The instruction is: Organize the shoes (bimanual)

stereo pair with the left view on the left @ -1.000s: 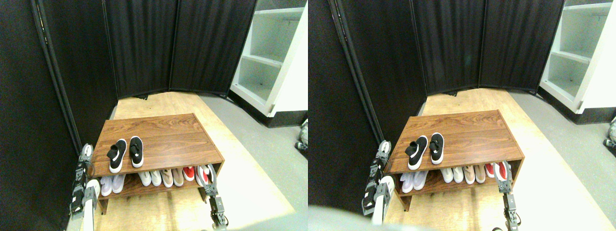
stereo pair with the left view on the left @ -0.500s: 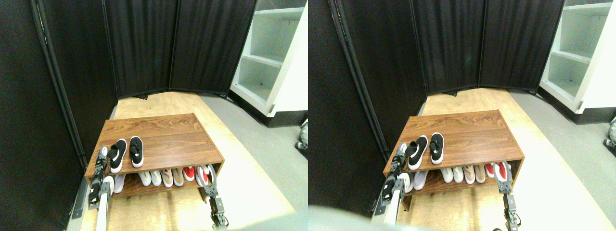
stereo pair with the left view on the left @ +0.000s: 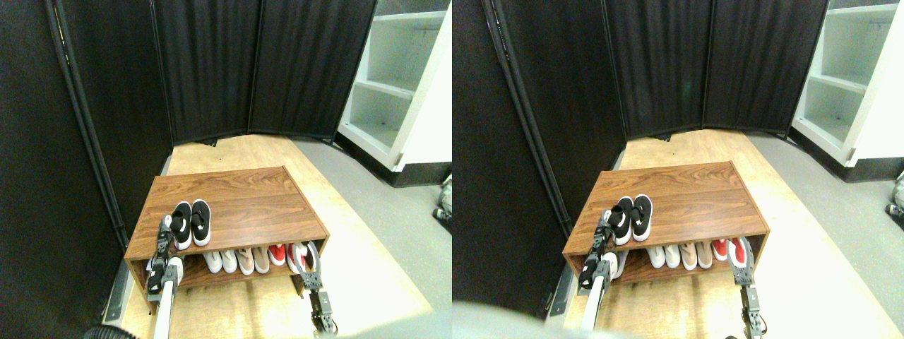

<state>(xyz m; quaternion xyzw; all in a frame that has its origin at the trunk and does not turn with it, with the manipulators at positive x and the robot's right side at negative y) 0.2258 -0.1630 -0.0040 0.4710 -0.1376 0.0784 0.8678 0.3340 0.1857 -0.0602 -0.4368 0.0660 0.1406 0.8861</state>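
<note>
You've got the wooden shoe rack in the middle of the floor; take it as the ref for everything.

The shoes, black slip-ons w/ white soles, sit on the rack's top board, at its front-left part. They lie side by side, touching or nearly so, toes pointing to the back of the rack, heels near the front edge. Left one is a bit angled toward its mate.

Your left gripper is up at the rack's front-left edge, right against the outer side of the left black shoe, by its heel. Contact looks likely but can't confirm. Jaws: too small and dark to read, so can't tell wide or narrow, and can't tell if it holds anything. Its pale limb runs down in front of the rack's lower-left opening.

Your right gripper is at the rack's front-right corner, level w/ the lower shelf, just in front of the red shoes. Jaw state there: can't tell either.

Lower shelf of the rack, left to right: white shoes, beige shoes, then the red pair at the right end. Left end is partly hidden by the left limb.

Behind the rack: black curtain. To the rack's back right: white shelving unit.
</note>
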